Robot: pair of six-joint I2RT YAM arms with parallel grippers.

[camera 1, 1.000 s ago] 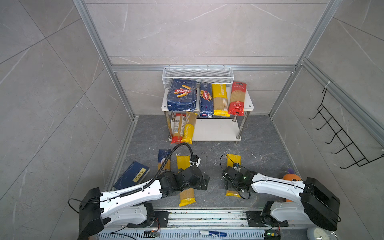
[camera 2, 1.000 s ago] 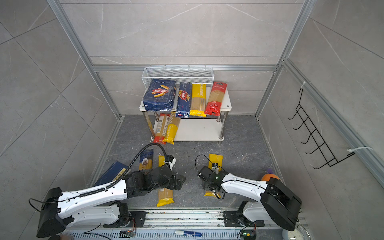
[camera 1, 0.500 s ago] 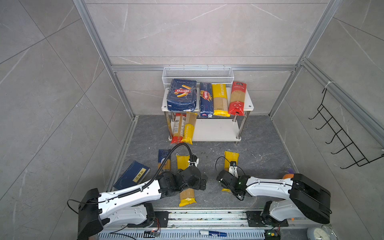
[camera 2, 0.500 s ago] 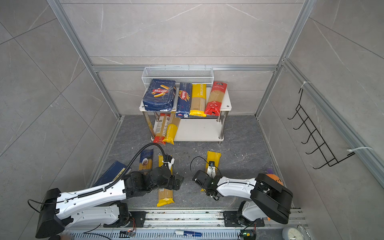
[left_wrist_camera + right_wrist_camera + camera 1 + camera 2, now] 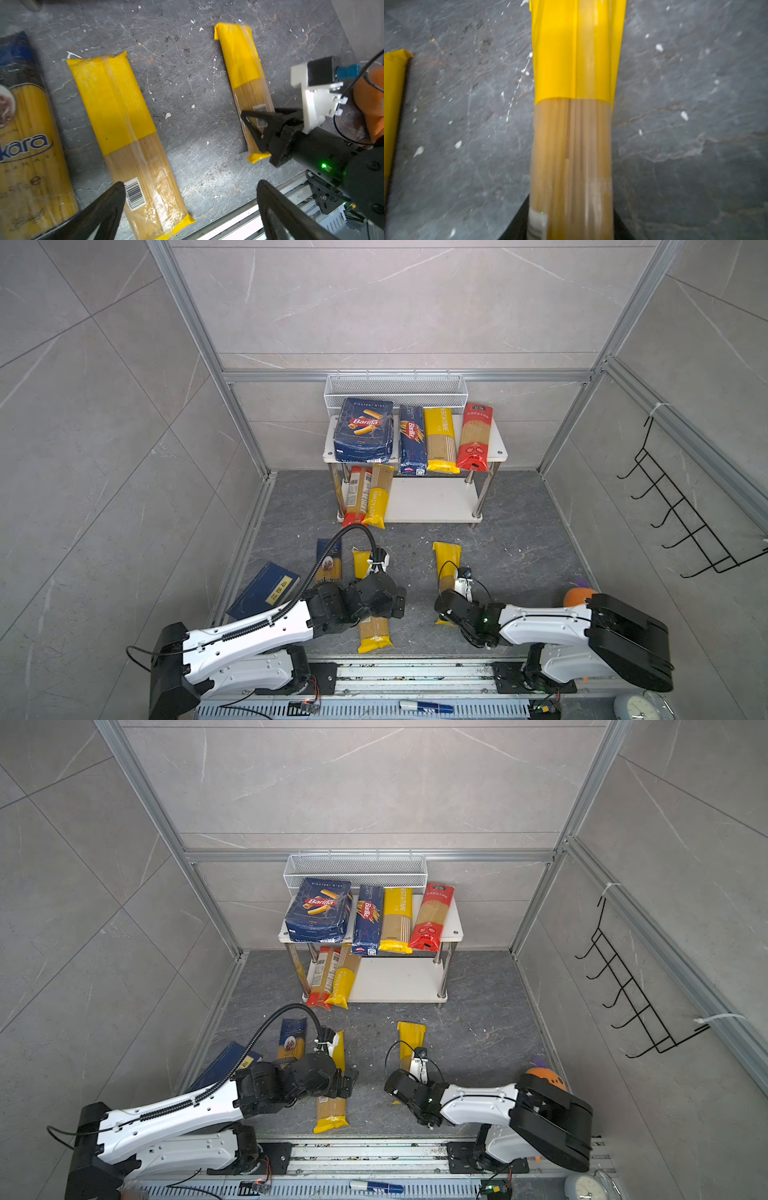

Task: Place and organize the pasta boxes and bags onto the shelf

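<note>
Grey tiled walls box in a dark stone floor (image 5: 519, 556), with the white shelf (image 5: 432, 497) standing against the back wall. My right gripper (image 5: 256, 126) was spread wide a second ago. It has since narrowed and now pinches the near end of a yellow bag (image 5: 446, 560) lying on the floor. My left gripper (image 5: 191, 184) stays spread wide above a second yellow bag (image 5: 116, 104), holding nothing.
</note>
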